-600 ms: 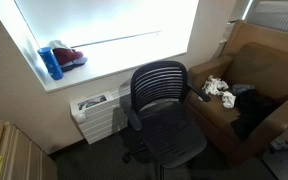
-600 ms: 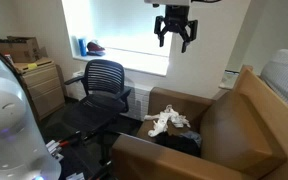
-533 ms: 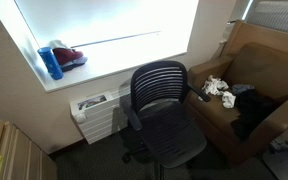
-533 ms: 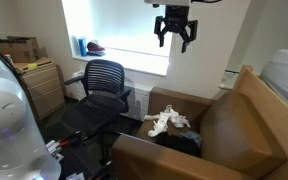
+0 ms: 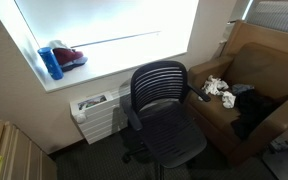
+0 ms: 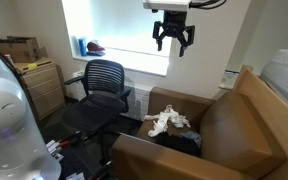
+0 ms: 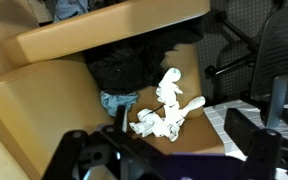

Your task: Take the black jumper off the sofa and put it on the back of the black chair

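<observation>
Claw: the gripper (image 6: pixel 173 44) is spread wide with nothing between its fingers; in the wrist view one dark finger (image 7: pixel 252 145) stands at each lower corner.
Height: it hangs high in front of the bright window (image 6: pixel 114 25), well above the sofa seat.
Room below: open air lies between the claw and the cushions.
Sofa edges: the brown sofa (image 6: pixel 234 120) has a tall back and boxy arms that wall in the seat on three sides, with the front open.
Jumper, place: the black jumper (image 7: pixel 124 72) lies on the sofa seat, pushed up against one arm, well apart from the claw; it also shows in an exterior view (image 5: pixel 252 108).
Jumper, look: a crumpled, matte black heap whose folds are hard to read against the shadow.
Neighbours: a white cloth (image 7: pixel 166 108) lies bunched just beside it on the same seat, and a strip of blue fabric (image 7: pixel 117 100), possibly denim, shows at the jumper's lower edge.
Chair: the black chair (image 5: pixel 164 95) stands just beside the sofa's arm, with a slatted curved back and armrests; the top rim of its back is uncovered.
Windowsill: a blue container (image 5: pixel 50 62) and a red item (image 5: pixel 72 57) sit together, well apart from the chair.
</observation>
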You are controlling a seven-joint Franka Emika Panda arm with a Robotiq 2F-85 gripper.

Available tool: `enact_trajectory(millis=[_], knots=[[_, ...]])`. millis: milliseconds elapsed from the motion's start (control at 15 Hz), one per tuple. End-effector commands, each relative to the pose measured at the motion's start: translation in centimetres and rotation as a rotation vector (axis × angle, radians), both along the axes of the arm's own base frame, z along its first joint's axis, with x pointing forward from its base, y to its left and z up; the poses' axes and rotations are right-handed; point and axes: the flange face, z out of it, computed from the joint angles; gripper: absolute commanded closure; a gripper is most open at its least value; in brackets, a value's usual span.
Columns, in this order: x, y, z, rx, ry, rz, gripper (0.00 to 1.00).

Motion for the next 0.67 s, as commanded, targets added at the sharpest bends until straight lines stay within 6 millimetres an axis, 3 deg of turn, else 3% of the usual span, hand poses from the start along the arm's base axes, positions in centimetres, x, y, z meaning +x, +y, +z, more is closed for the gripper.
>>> enact_trajectory(millis=[0,133,333,533,600], knots=[[0.2,0.0,0.1,-0.019,-0.024,-0.008,0.0],[2.4,-1.4,-4.9,-0.078,0.091,-0.074,0.0],[3.4,-2.2,-11.9,-0.052,0.262,-0.08,0.0],[4.9,-2.4,-17.2,-0.059,0.416,-0.073,0.0],[5.3,-2.4,-18.0,-0.075,0.436,-0.069,0.0]])
